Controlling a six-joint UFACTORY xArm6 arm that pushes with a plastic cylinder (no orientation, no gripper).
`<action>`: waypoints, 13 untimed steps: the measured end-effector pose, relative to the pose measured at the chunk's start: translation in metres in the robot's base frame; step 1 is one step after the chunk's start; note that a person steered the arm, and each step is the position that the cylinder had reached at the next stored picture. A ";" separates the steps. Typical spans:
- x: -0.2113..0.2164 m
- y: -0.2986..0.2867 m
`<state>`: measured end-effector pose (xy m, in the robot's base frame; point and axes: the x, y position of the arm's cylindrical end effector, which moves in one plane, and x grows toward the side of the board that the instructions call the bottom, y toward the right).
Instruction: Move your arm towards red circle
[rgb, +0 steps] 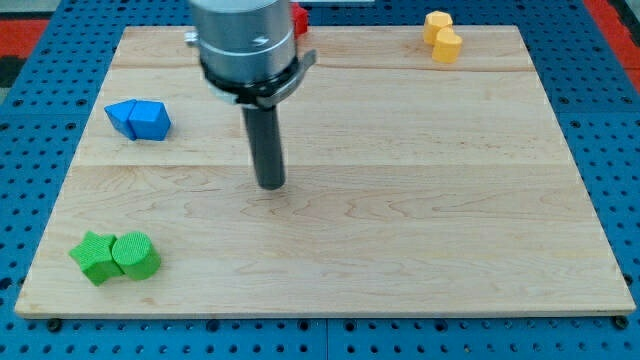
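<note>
Standing on bare wood toward the middle of the tabletop (420, 230), a little nearer its left edge, my tip (271, 185) touches no block at this moment. There is no claw on this arm, only the straight rod, so nothing is clenched, released or grasped. The red block (299, 17) shows only as a small sliver at the tabletop's far edge, just right of the arm's grey housing (245, 45), which hides most of it; its round shape cannot be confirmed from what shows. I judge the approach as partly done at best: the tip is well apart from the red block, and what is left is a slide up toward the far edge and slightly to the right. The other blocks lie out of that path: two blue blocks (138, 119) near the left edge, two green blocks (116, 256) at the near left corner, and two yellow blocks (441, 36) at the far right.
</note>
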<state>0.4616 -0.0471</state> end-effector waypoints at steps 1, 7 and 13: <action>-0.025 0.009; -0.189 -0.167; -0.270 -0.122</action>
<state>0.1915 -0.1694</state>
